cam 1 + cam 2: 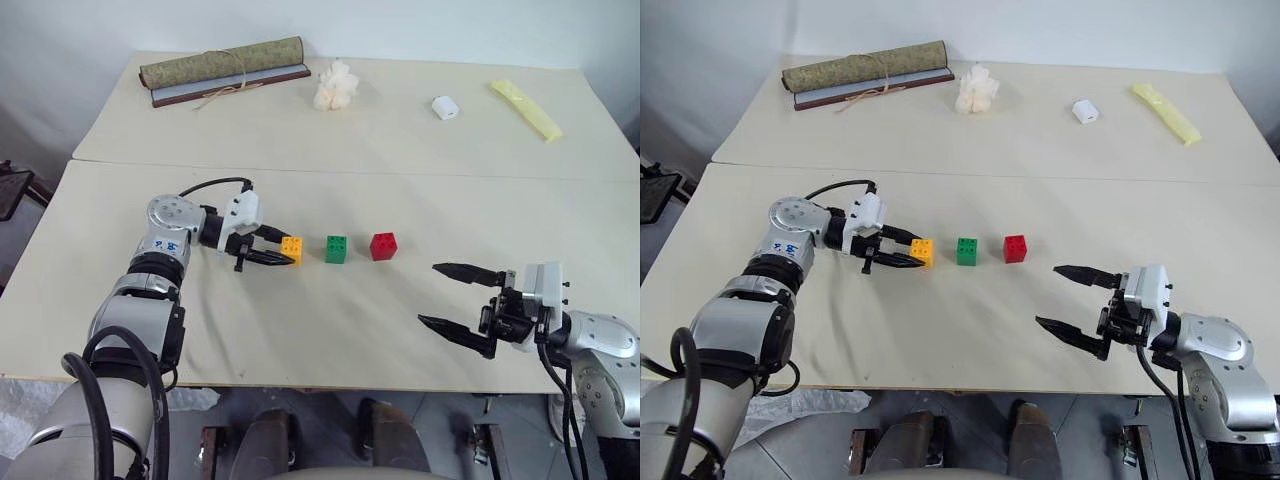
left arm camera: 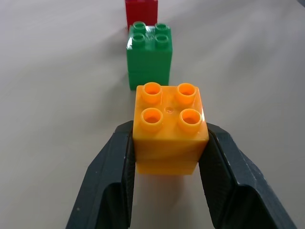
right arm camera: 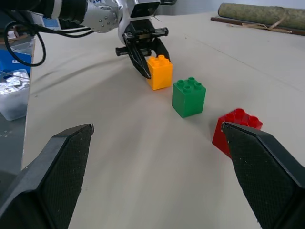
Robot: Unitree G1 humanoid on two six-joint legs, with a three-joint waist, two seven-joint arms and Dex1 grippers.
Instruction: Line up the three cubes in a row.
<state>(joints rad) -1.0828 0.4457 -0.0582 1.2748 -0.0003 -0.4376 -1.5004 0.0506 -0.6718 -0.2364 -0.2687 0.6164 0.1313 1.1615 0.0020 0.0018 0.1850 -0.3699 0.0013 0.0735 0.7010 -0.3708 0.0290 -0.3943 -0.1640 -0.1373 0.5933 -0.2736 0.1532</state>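
Note:
Three studded cubes stand in a row on the near table: an orange-yellow cube [image 1: 292, 247], a green cube [image 1: 337, 249] and a red cube [image 1: 383, 245], with small gaps between them. My left gripper [image 1: 285, 251] reaches in from the left, shut on the orange-yellow cube [image 2: 167, 129]. Its black fingers [image 2: 112, 181] press the cube's two sides. The green cube [image 2: 148, 57] and the red cube [image 2: 141, 12] line up behind it in the left wrist view. My right gripper [image 1: 428, 294] hovers wide open near the table's front right, apart from the red cube [image 3: 236, 129], with nothing between its fingers.
On the far table lie a rolled mat [image 1: 222, 65], a fluffy white clump [image 1: 336, 85], a small white block [image 1: 445, 107] and a yellow strip [image 1: 527, 108]. A seam [image 1: 400, 172] divides the two tables. The table's front edge [image 1: 330, 385] runs close below the grippers.

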